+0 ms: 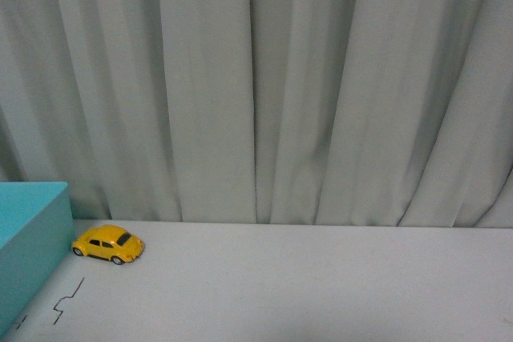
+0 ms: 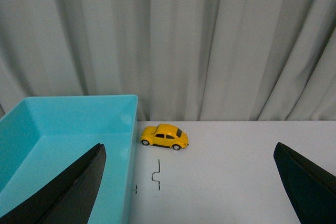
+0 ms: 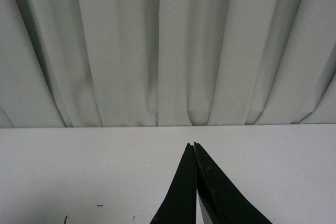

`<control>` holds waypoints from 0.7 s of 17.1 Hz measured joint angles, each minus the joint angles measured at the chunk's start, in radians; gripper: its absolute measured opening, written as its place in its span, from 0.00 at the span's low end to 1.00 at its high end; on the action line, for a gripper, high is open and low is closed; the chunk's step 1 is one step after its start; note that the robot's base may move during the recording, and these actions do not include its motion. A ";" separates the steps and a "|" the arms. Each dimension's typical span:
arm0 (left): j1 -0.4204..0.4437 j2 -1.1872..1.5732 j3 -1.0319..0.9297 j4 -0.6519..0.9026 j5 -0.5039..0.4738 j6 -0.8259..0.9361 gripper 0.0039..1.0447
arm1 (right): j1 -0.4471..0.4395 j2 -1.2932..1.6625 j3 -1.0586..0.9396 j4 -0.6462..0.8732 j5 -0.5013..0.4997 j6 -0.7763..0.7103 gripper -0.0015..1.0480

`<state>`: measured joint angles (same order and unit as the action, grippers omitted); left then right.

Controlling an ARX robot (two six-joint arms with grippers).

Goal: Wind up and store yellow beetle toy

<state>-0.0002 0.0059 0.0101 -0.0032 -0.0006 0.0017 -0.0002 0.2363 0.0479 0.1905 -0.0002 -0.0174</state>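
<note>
Right arm's black jaws pressed together at the tips, white table (image 3: 79, 166) below, grey pleated curtain (image 3: 168, 45) behind

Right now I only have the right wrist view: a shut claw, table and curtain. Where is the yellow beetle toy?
Observer: The yellow beetle toy stands on its wheels at the far left of the table, near the curtain.
Operator: Anything beside it?
Observer: A turquoise bin sits close beside it. The toy is outside the bin.
Operator: And the left claw?
Observer: The left claw is open and holds nothing. The toy lies farther off, toward the curtain.
</note>
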 joint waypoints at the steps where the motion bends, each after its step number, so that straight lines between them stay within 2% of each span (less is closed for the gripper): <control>1: 0.000 0.000 0.000 0.000 0.000 0.000 0.94 | 0.000 -0.016 -0.006 -0.010 0.000 0.000 0.02; 3: 0.000 0.000 0.000 0.000 0.000 0.000 0.94 | 0.000 -0.044 -0.033 0.008 0.000 0.001 0.02; 5: 0.000 0.000 0.000 0.000 0.000 0.000 0.94 | 0.000 -0.074 -0.037 -0.038 0.000 0.002 0.02; 6: 0.000 0.000 0.000 0.000 0.000 0.000 0.94 | 0.000 -0.152 -0.037 -0.158 -0.004 0.002 0.02; 7: 0.000 0.000 0.000 0.000 0.000 0.000 0.94 | 0.000 -0.230 -0.037 -0.190 -0.002 0.003 0.02; 12: 0.000 0.000 0.000 0.000 0.000 0.000 0.94 | 0.000 -0.234 -0.037 -0.194 0.000 0.003 0.02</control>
<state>-0.0002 0.0059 0.0101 -0.0032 -0.0010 0.0017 -0.0002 0.0025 0.0109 -0.0036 -0.0002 -0.0147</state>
